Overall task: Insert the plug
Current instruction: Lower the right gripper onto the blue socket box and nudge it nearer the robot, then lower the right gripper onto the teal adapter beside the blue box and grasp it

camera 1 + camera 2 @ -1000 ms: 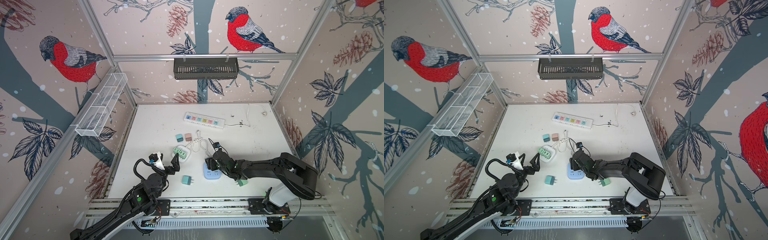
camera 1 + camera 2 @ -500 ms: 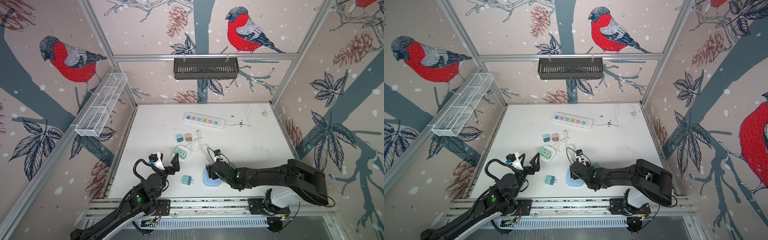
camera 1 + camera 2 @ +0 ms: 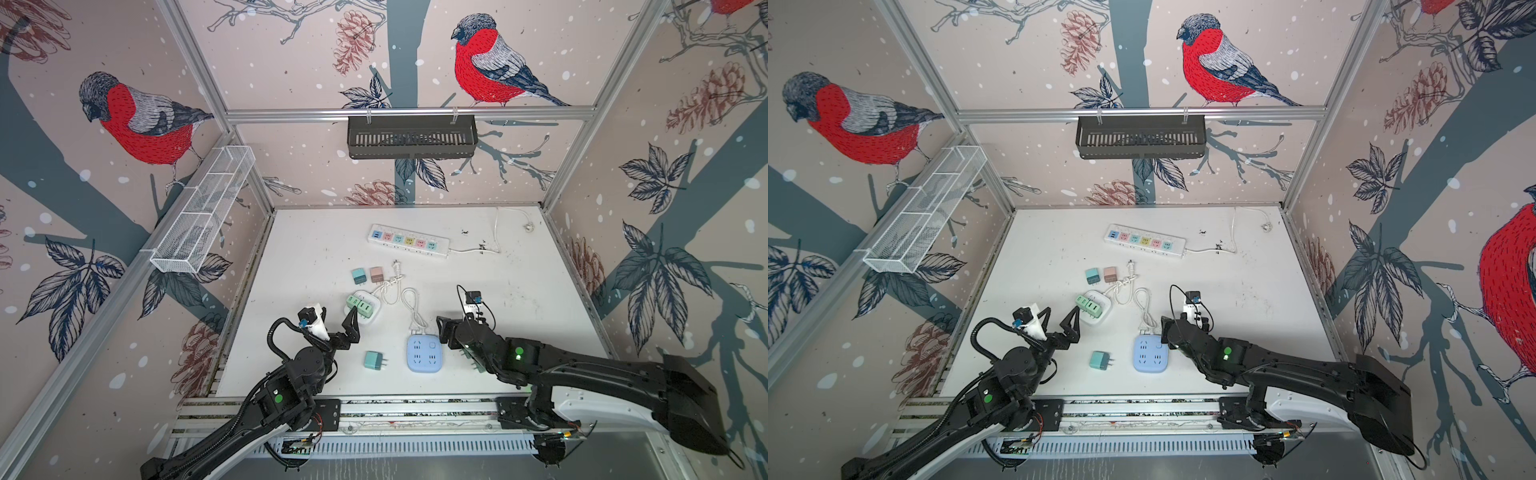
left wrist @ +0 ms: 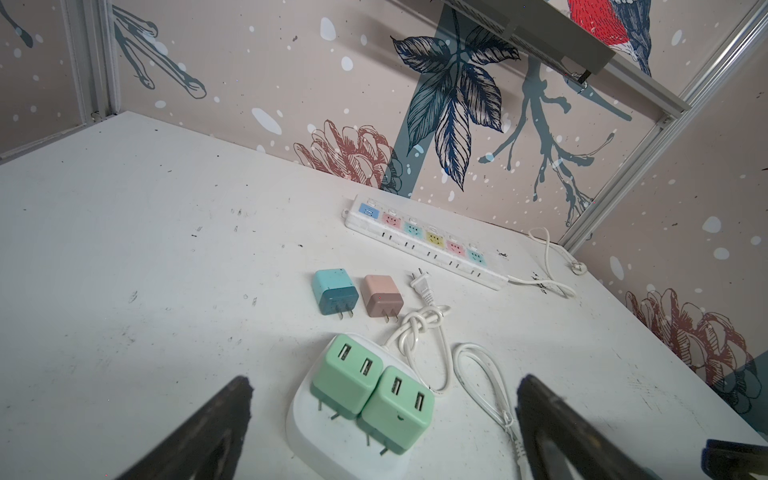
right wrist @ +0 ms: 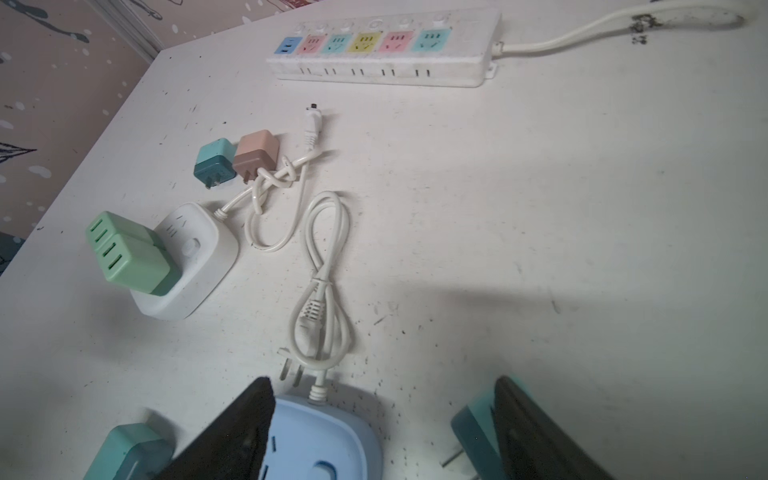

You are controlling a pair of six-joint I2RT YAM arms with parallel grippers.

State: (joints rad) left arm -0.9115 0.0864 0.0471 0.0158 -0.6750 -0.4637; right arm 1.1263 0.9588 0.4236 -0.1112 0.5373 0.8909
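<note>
Withdrawn from the blue socket cube (image 3: 424,353), my right claw (image 5: 382,381) spreads wider, gripping nothing | teal plug (image 5: 471,432) lies by one jaw | left claw (image 4: 382,380) wide open, empty.

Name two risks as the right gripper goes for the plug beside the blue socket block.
1. The teal plug lies on its side beside a finger of the open right gripper; closing may knock it away.
2. The blue socket block seems loose under the other finger; a push could slide it.
</note>
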